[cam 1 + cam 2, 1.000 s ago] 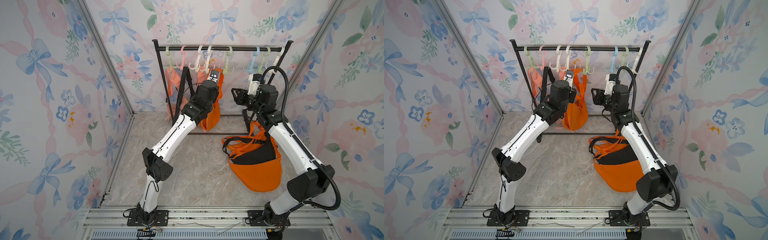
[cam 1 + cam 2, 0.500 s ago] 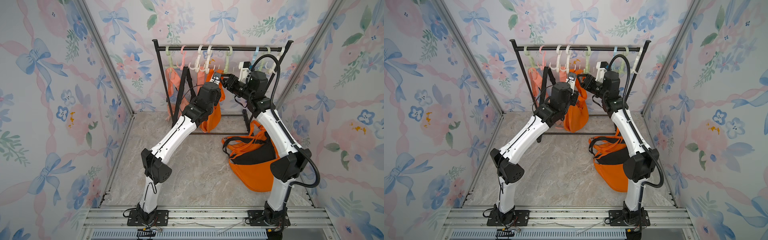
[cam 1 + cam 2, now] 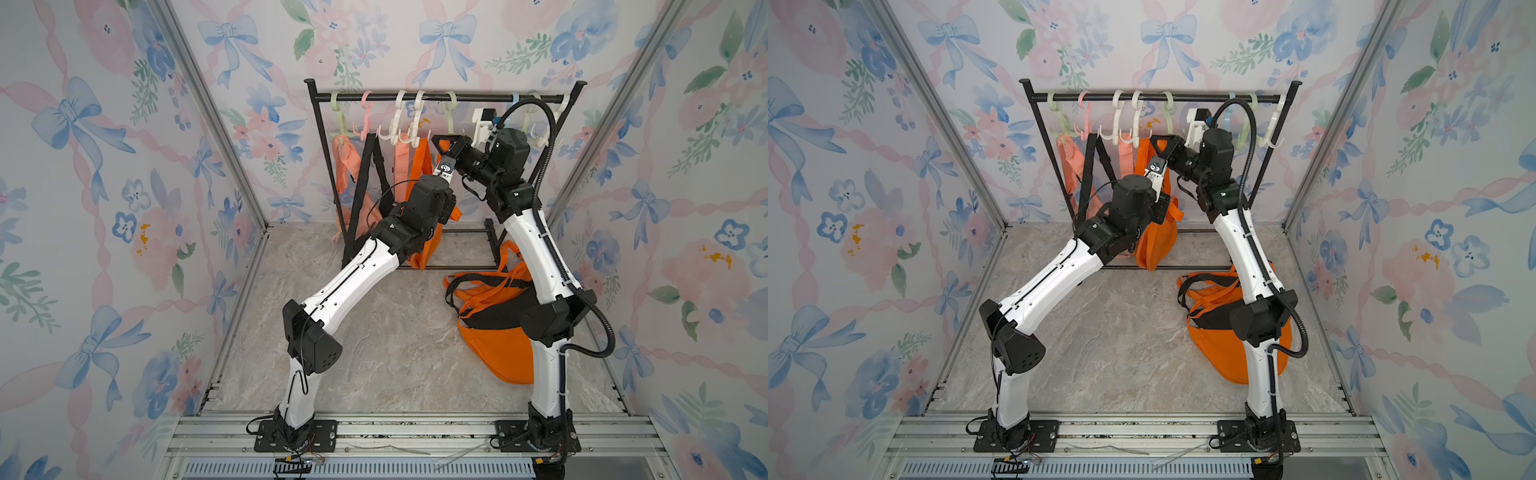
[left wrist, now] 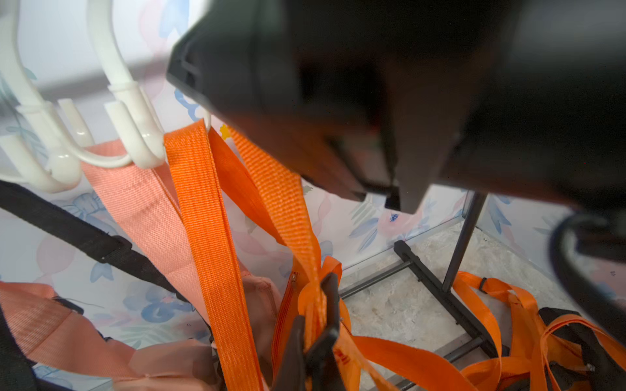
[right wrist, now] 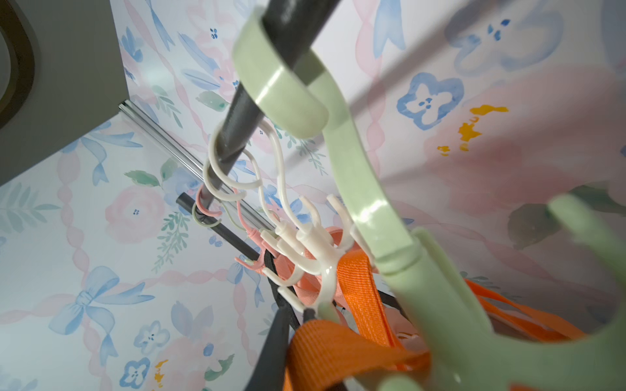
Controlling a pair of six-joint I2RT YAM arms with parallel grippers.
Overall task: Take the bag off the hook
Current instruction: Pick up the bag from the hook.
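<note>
An orange bag point(image 3: 417, 258) point(image 3: 1156, 245) hangs at the middle of the rack, its strap point(image 4: 203, 216) looped over a white hook point(image 3: 415, 124) point(image 4: 135, 142) point(image 5: 325, 267). My left gripper point(image 4: 315, 311) is shut on a bunched part of that strap, lower down near the bag's mouth. My right gripper point(image 3: 436, 141) point(image 3: 1155, 139) point(image 5: 294, 335) sits just under the hooks, shut on the orange strap point(image 5: 338, 345) close to the white hook. The hook's tip under the strap is hidden.
The black rail point(image 3: 457, 98) carries several plastic hooks, and a green hook point(image 5: 355, 189) hangs right beside my right gripper. A peach bag point(image 3: 349, 174) with black straps point(image 3: 370, 174) hangs left of the orange one. A second orange bag point(image 3: 494, 332) lies on the floor by the right arm.
My right arm moved a short way left and up to the middle hooks, and its gripper went from open to shut on the orange strap. The left arm barely moved.
</note>
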